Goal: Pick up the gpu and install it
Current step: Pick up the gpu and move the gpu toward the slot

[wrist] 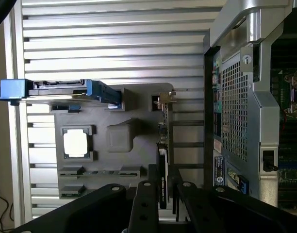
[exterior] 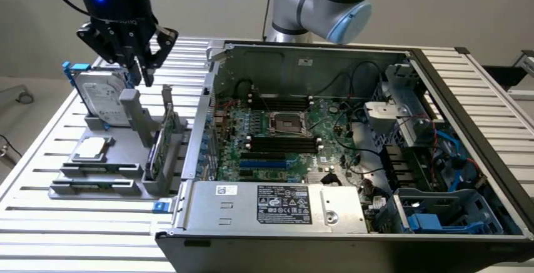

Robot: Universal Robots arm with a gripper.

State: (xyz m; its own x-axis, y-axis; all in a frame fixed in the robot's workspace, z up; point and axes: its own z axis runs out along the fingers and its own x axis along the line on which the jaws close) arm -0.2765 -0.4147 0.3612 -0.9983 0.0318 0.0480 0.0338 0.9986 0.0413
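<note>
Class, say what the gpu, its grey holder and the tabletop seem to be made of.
The gpu looks like a dark circuit board, likely fibreglass, with a shiny metal end bracket. The grey holder is matt and moulded-looking, probably plastic. The tabletop has ribbed silvery slats, apparently aluminium.

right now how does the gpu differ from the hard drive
The gpu is a thin dark card; the hard drive is thicker, silver, with a blue frame. The gpu stands nearest the computer case; the hard drive farther off. Both stand on edge in the grey holder.
</note>
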